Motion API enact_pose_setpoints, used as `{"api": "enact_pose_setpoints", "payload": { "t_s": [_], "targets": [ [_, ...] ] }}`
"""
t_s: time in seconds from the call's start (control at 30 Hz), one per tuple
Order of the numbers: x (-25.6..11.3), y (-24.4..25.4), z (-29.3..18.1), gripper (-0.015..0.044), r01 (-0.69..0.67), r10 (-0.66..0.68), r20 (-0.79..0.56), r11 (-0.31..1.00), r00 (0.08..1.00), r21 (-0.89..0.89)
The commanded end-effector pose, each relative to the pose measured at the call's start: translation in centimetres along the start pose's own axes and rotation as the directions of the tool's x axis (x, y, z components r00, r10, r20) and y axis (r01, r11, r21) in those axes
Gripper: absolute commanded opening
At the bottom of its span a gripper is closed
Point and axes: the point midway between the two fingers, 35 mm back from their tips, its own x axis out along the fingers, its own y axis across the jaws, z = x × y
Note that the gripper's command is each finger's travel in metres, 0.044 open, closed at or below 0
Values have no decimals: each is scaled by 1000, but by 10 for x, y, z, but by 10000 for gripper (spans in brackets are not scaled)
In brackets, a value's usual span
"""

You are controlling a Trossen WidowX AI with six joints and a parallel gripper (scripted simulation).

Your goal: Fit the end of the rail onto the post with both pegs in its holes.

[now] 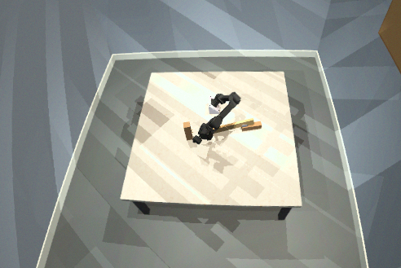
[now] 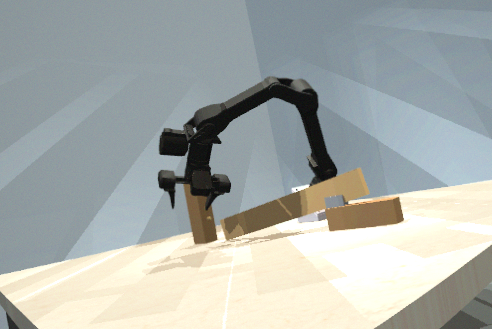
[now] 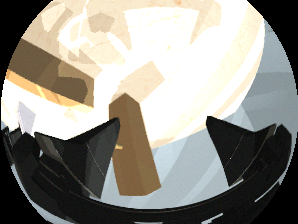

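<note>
The wooden rail (image 1: 234,125) (image 2: 290,203) (image 3: 50,74) slopes. Its near end is down at the table, a short gap from the post; its far end is raised at the grey bracket (image 2: 334,201) on the low footboard block (image 1: 253,126) (image 2: 365,215). The upright wooden post (image 1: 187,131) (image 2: 201,226) (image 3: 136,160) has one small peg (image 2: 209,218) (image 3: 118,147) showing on its rail side; I cannot make out the second. The rail's holes are not visible. My gripper (image 2: 190,207) (image 3: 165,121) is wide open and empty, pointing down above table level near the post, touching neither post nor rail.
The black arm (image 1: 226,111) (image 2: 245,101) arches over from its base behind the rail. A pale base plate (image 1: 213,109) (image 2: 312,217) is beside the arm's foot. The light wooden table (image 1: 204,191) (image 2: 150,299) extends past the post, with its edge beyond.
</note>
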Motion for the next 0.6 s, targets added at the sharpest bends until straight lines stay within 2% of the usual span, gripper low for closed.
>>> {"api": "enact_pose_setpoints", "payload": {
  "t_s": [0.0,0.27,0.57],
  "targets": [
    [-23,71,18,440,-83,158,234,950,959,-300],
    [-63,138,42,440,84,236,525,853,818,-515],
    [-63,138,42,440,88,237,528,852,815,-517]
  ]
}}
